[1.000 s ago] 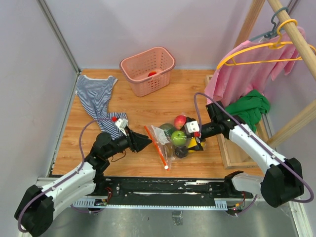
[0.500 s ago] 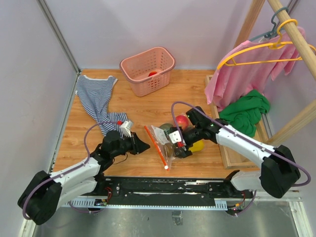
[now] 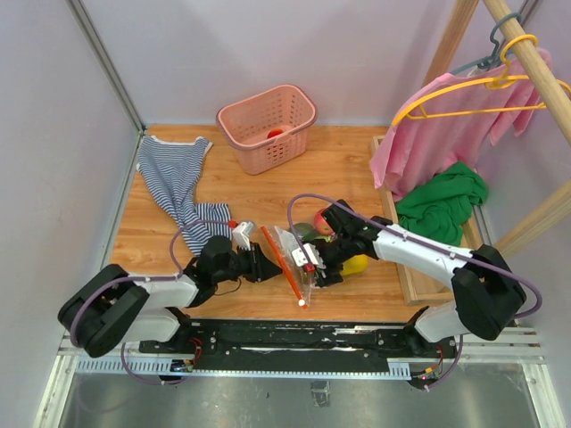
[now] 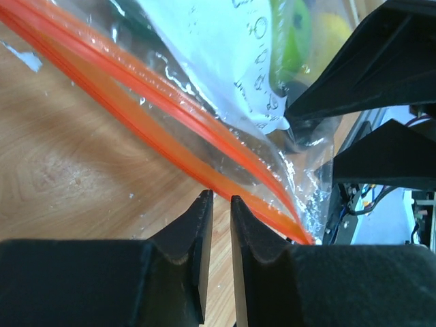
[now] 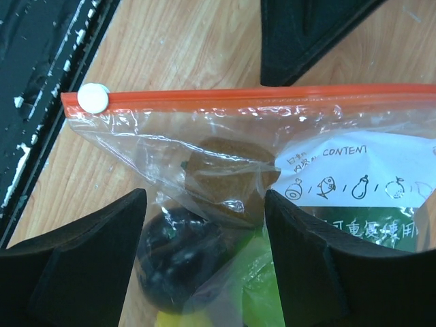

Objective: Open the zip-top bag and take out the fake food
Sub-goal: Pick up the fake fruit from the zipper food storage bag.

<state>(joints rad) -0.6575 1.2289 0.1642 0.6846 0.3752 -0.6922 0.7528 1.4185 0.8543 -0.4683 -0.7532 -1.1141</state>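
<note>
The zip-top bag [image 3: 293,242] lies on the wooden table, its red-orange zip strip [image 3: 278,259] open and a white slider [image 3: 302,303] at the near end. The fake food is inside: red apple [image 3: 326,219], yellow piece [image 3: 356,264], dark purple piece [image 5: 178,253], brown piece [image 5: 228,178] and light green piece [image 5: 267,293]. My left gripper [image 3: 268,267] is low on the table, its tips [image 4: 219,199] at the strip [image 4: 170,116], nearly shut with a thin slit and nothing in it. My right gripper [image 3: 314,266] is wide open over the bag [image 5: 204,252], straddling the dark purple piece.
A pink slotted basket [image 3: 268,125] with a red item stands at the back. A striped shirt [image 3: 174,178] lies at the left. A wooden rack with a pink garment [image 3: 446,134] and a green cloth [image 3: 442,201] stands at the right. The black rail [image 3: 294,337] runs along the near edge.
My right gripper has shifted a little left and lower over the fruits in the bag. My left gripper has dropped lower and pushed right up to the strip.
</note>
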